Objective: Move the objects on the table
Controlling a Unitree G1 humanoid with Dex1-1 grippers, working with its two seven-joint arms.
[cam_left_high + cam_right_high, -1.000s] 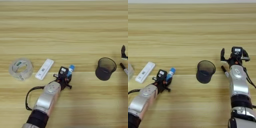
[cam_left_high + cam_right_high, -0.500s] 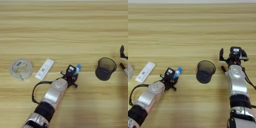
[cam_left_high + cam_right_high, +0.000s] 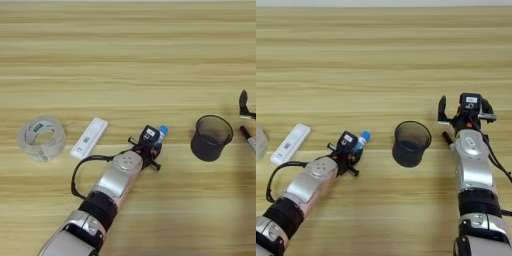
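Blue tube (image 3: 160, 134) now nearer cup (image 3: 211, 138).

I note: table (image 3: 125, 55) light-brown, striped grain; mesh cup (image 3: 211, 137) black; tube (image 3: 160, 134) blue; cassette (image 3: 89, 138) white; tape roll (image 3: 42, 138) clear, green label

Both arms wear smooth silver-grey shells with black joint bands and a thin black cable looping alongside. The left gripper (image 3: 154, 142) and right gripper (image 3: 445, 122) are black, each topped with a small white label.
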